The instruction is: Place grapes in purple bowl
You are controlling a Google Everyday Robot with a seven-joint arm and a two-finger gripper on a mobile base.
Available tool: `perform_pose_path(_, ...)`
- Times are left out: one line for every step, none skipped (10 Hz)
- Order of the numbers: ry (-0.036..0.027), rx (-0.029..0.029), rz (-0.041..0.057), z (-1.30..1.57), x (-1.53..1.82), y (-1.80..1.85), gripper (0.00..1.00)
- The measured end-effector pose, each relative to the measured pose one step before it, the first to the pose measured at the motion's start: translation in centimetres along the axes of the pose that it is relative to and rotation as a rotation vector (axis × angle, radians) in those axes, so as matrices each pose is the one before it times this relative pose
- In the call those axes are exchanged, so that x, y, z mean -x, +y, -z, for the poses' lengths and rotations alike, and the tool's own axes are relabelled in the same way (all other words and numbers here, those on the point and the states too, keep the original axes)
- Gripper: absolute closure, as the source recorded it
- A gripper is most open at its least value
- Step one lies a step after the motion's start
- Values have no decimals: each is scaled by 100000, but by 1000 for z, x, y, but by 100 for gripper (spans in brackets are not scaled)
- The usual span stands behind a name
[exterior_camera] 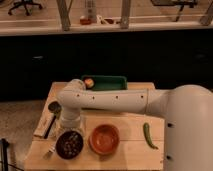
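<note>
One bunch of grapes (70, 145) lies nearest, inside the purple bowl (57, 147) at the front left of the table (130, 156), so the placing looks all but done. The gripper (68, 131) hangs just over that bowl's far rim. I cannot tell whether it grips the bunch or has let go. If it grips, release and withdrawal are left.

Counted: two bowls, the purple one and one orange bowl (105, 139) just beside it. One green pepper (148, 135) lies to the right. Farther back sits one green tray (107, 82) with one orange fruit (89, 83).
</note>
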Motion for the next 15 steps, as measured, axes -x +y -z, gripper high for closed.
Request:
perform_pose_path(-79, 42, 132, -7, -1, -9, 20)
perform_pose_path(11, -103, 160, 39, -34, -36, 20)
perform_pose_path(-129, 111, 16, 22, -48, 72, 20)
perform_pose_path(-98, 153, 246, 27, -16, -14, 20)
perform_pose_path(-65, 120, 177, 13, -40, -11, 20)
perform_pose_path(-105, 44, 81, -26, -8, 12, 20)
perform_pose_path(-30, 65, 99, 7, -56, 25, 20)
perform_pose_path(-66, 32, 65, 9, -73, 20, 20)
perform_pose_path(-99, 161, 118, 2, -61, 1, 20)
perform_pose_path(-110, 184, 342, -1, -74, -105, 20)
perform_pose_path(-42, 145, 295, 16, -32, -100, 20)
perform_pose_path(-10, 123, 189, -6, -57, -51, 20)
perform_pose_path(-18, 207, 39, 34, -78, 43, 20)
perform_pose_path(7, 134, 66, 22, -42, 50, 20)
perform_pose_path(78, 151, 236, -34, 7, 51, 20)
